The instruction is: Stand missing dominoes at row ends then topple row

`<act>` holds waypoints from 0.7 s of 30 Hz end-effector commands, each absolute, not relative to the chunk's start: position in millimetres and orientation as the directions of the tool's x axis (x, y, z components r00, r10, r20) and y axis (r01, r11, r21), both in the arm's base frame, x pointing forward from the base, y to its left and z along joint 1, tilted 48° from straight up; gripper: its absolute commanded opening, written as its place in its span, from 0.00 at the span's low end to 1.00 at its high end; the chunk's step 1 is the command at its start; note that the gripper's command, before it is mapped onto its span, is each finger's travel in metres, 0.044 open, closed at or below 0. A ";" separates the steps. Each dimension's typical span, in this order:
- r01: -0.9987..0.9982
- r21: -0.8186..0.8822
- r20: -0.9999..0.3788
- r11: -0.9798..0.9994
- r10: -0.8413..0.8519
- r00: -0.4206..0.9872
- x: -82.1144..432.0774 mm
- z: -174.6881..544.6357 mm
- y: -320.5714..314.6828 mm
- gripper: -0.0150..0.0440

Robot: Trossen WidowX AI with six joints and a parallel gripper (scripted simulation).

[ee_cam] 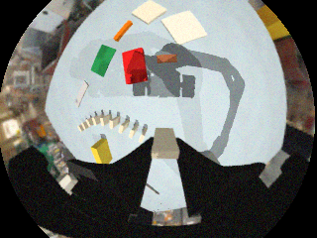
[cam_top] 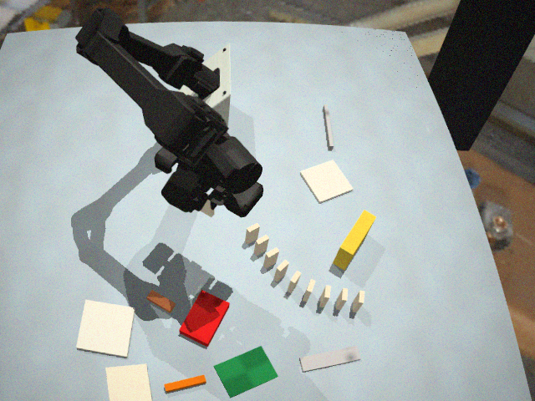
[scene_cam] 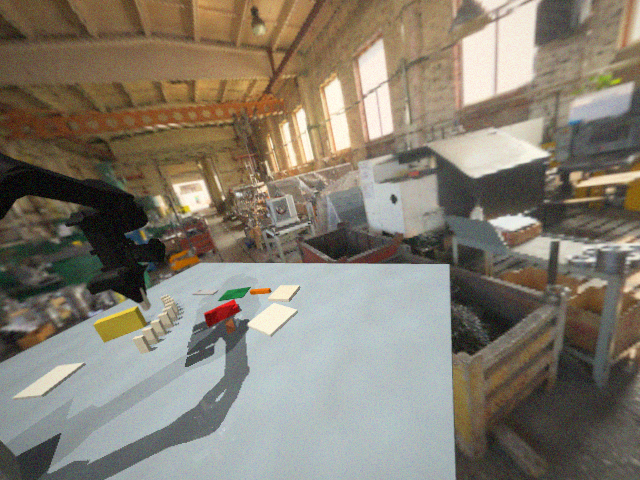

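Observation:
Several cream dominoes stand upright in a curved row; its upper-left end domino (cam_top: pixel 252 233) (scene_cam: pixel 140 343) and its lower-right end domino (cam_top: pixel 358 302) both stand. My gripper (cam_top: pixel 212 203) (scene_cam: pixel 143 295) (ee_cam: pixel 164 140) is shut on another cream domino (cam_top: pixel 207 210) (scene_cam: pixel 146 302) (ee_cam: pixel 164 139), which sticks out from the fingertips. It is held raised above the table, and in the top view it appears up and left of the row's upper-left end. The gripper body hides part of the held domino there. No other loose domino shows.
A yellow block (cam_top: pixel 354 240) (scene_cam: pixel 120 323) (ee_cam: pixel 101 151) is beside the row. A cream square (cam_top: pixel 326 181) and a thin grey bar (cam_top: pixel 328 127) lie beyond it. A red block (cam_top: pixel 205 318), brown block (cam_top: pixel 160 301), green plate (cam_top: pixel 246 371), orange bar (cam_top: pixel 185 383) and grey strip (cam_top: pixel 329 358) lie below.

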State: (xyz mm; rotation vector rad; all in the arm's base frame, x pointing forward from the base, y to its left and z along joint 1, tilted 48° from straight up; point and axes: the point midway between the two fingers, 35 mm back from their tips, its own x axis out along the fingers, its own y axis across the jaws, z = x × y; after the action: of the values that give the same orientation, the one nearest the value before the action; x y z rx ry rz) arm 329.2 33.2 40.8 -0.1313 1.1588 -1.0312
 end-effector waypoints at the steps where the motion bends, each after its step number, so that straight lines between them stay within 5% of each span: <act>1: -0.015 -0.726 -0.688 0.688 -0.726 0.000 299.7 2.4 62.5 0.44; 6: -0.493 -0.637 -0.680 0.592 -0.733 -0.001 279.8 -17.6 80.5 0.44; 21: -0.509 -0.631 -0.680 0.585 -0.733 -0.001 279.0 -18.3 81.1 0.44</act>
State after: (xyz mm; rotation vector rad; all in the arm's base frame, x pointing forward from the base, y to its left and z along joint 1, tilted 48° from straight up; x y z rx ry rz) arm 282.1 81.9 -14.2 -1.0177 1.6319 -0.2761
